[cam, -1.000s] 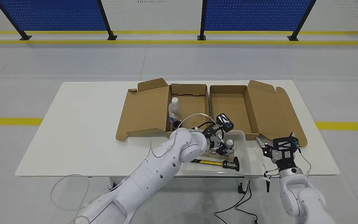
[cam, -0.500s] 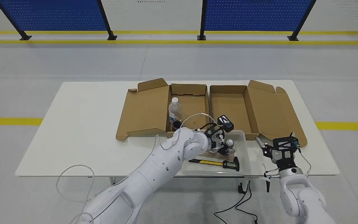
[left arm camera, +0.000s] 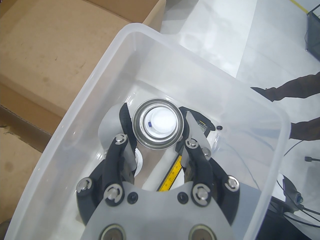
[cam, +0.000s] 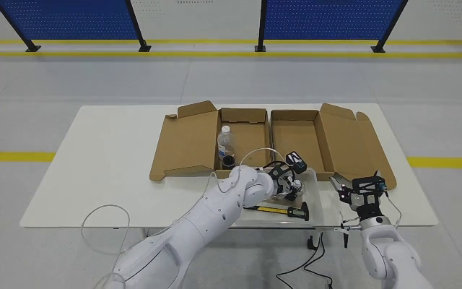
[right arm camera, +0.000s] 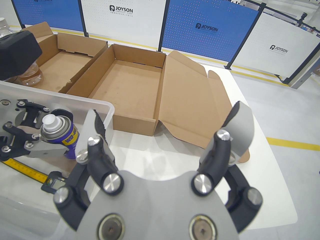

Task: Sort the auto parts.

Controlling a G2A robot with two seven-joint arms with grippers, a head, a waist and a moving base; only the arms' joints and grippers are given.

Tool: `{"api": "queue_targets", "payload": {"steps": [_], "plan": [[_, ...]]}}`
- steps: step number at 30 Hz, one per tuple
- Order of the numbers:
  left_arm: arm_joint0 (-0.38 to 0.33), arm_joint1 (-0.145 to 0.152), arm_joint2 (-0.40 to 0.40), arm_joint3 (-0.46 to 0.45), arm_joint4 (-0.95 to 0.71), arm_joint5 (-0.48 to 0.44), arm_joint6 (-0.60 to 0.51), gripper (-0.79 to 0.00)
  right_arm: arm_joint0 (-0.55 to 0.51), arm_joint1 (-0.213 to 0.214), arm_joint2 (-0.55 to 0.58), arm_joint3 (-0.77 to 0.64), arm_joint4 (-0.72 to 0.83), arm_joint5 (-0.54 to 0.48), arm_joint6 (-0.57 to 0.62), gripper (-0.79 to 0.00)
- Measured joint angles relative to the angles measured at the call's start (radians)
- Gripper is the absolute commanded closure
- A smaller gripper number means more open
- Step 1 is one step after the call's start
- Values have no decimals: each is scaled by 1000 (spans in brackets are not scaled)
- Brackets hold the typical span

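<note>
A blue-labelled metal spray can with a white nozzle [right arm camera: 65, 136] stands upright in a clear plastic bin [left arm camera: 140, 29], between the closing fingers of the left gripper [left arm camera: 156, 124]. The right gripper [right arm camera: 167, 116] hangs spread wide over the white table [cam: 101, 166], beside an open cardboard box [right arm camera: 130, 86]. Blue and white fence panels [cam: 72, 18] stand beyond, on a grey floor with yellow lines [cam: 22, 156].

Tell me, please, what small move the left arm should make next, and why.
Probably close on the spray can, then lift it straight up: the left gripper seems to have its fingers on both sides, still closing, and the can stands upright inside the clear bin.
</note>
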Motion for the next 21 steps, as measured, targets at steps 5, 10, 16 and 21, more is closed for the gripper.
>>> {"api": "queue_targets", "payload": {"steps": [5,10,16,21], "plan": [[-8,-11,4,24,3,-4,10,-108,0,0,0,0,0,0,0,-785],[-7,-16,-3,32,-2,8,11,0,0,0,0,0,0,0,0,-785],[-2,-10,-15,5,25,17,9,0,0,0,0,0,0,0,0,-785],[8,6,-17,-52,109,45,-20,0,0,0,0,0,0,0,0,-785]]}}
